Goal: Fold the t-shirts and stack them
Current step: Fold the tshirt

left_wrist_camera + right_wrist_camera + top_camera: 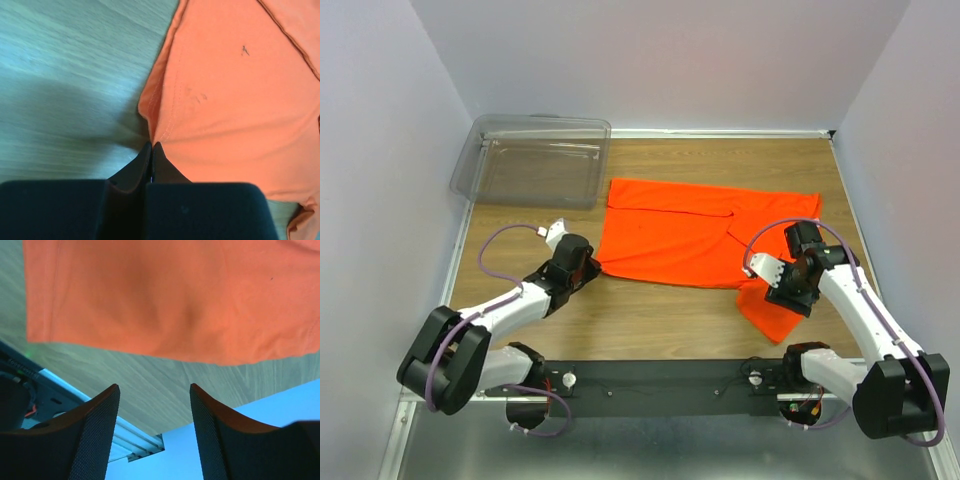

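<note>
One bright orange t-shirt (700, 235) lies spread on the wooden table, partly folded, with a flap hanging toward the near right. My left gripper (592, 266) is at the shirt's near-left corner. In the left wrist view it (151, 146) is shut, and the hem of the t-shirt (235, 100) puckers into its tips. My right gripper (788, 297) hovers over the shirt's near-right flap. In the right wrist view it (154, 392) is open and empty, with the t-shirt (165, 295) beyond its fingertips (107, 405). No neck tag shows.
A clear plastic bin (535, 160) stands at the back left corner. Grey walls close in the table on three sides. The table's near metal edge (135, 440) shows under the right gripper. Bare wood (660, 320) lies in front of the shirt.
</note>
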{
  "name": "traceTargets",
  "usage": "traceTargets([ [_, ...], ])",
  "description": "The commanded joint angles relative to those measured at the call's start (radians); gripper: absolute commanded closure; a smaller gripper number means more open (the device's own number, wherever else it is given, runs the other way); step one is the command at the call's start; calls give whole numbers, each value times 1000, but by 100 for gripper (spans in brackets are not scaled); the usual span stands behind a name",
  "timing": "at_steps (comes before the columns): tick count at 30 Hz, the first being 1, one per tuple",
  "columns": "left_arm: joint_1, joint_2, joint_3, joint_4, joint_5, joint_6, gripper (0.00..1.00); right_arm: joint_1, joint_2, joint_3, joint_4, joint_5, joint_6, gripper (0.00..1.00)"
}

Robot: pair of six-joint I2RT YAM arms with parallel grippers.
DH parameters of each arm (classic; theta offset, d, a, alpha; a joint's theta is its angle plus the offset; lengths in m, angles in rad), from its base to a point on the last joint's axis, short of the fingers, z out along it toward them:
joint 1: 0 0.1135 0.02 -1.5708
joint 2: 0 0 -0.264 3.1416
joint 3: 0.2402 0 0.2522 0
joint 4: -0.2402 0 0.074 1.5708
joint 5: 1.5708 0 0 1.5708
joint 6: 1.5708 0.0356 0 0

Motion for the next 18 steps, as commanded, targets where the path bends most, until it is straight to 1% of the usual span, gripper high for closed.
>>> traceTargets([
  [1, 51, 30, 28, 19, 27, 90, 100, -8, 29, 60, -103, -119, -37, 37],
  [2, 56, 39, 40, 18, 37, 112, 100, -8, 44, 81, -144, -216, -66, 38],
  [4, 60, 76, 78, 15, 42, 139, 100, -5, 97, 90, -210, -316, -165, 40],
  [5, 60, 99, 101, 9, 48, 149, 100, -2, 107, 87, -236, -385, -184, 40],
  [8, 62, 128, 124, 0, 65, 162, 100, 9, 112, 83, -252, -428, -273, 42],
  [9, 62, 138, 129, -1, 71, 164, 100, 17, 109, 78, -247, -434, -279, 42],
  [12, 62, 138, 123, -1, 86, 162, 100, 51, 118, 75, -233, -424, -260, 47],
  [15, 62, 116, 114, -4, 96, 169, 100, 101, 136, 54, -197, -367, -171, 47],
  [18, 62, 84, 109, -10, 102, 170, 100, 129, 141, 46, -166, -310, -120, 46],
])
